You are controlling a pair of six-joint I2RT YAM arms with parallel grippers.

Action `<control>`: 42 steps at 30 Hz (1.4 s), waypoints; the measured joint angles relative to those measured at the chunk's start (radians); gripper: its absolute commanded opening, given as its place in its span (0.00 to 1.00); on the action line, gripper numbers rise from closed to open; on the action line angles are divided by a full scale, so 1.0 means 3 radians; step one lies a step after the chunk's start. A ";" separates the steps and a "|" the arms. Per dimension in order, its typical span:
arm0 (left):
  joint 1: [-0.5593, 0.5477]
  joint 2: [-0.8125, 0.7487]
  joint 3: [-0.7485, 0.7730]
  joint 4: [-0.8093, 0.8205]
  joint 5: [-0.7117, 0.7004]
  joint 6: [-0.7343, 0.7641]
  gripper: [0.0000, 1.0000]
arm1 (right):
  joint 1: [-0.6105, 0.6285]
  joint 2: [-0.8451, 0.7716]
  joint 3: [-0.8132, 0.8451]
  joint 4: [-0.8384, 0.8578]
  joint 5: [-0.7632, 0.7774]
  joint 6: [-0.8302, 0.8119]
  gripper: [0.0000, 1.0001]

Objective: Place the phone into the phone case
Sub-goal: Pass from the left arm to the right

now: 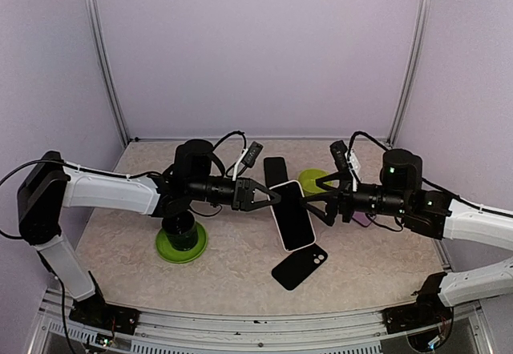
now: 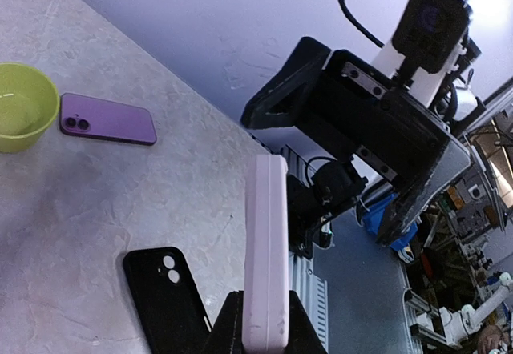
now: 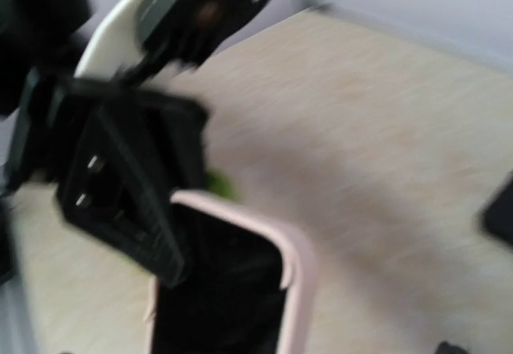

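Top view, left gripper: clamped on one edge of the phone, which we hold tilted above the table, screen up.
Top view, right gripper: jaws spread wide at the phone's opposite edge, gripping nothing. We cannot tell whether they touch it.
Top view, black case: flat on the table, just nearer the bases than the phone, nothing in it.
Top view, containers: a green bowl sits behind the right gripper. A dark cup stands on a green plate under the left arm, and we cannot read its contents.
Left wrist, phone: seen edge-on, pinched at its lower end between our fingers.
Left wrist, containers: the bowl looks empty. A purple phone lies just beside it, well apart from the black case.
Right wrist, phone: blurred. We see a pink rim and dark screen low in view with the left gripper behind. Our own jaws are not distinguishable here.
Step in hand: we judge this a two-arm regrip.
Method: close the right jaws squarely on the long edges before the left lets go. Then seat one corner in the case and press the rest down.
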 measured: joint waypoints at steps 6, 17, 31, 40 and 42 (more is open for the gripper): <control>0.0000 -0.0173 -0.0085 -0.0165 0.0294 0.0239 0.00 | -0.0050 0.0259 0.0004 -0.0015 -0.0654 0.0088 0.82; -0.0014 -0.0343 -0.0098 -0.0365 0.0432 0.0515 0.00 | -0.0058 0.0622 0.0045 0.0009 -0.1287 0.0305 0.54; -0.0064 -0.0343 -0.0098 -0.0593 0.0278 0.0702 0.12 | -0.0062 0.0904 0.0128 0.0122 -0.1686 0.0496 0.00; -0.0064 -0.0415 -0.0125 -0.0483 0.0249 0.0702 0.64 | -0.0085 0.0927 0.0141 0.0151 -0.1673 0.0549 0.00; -0.0064 -0.0432 -0.0144 -0.0427 0.0233 0.0684 0.71 | -0.0103 0.0927 0.0141 0.0150 -0.1648 0.0573 0.00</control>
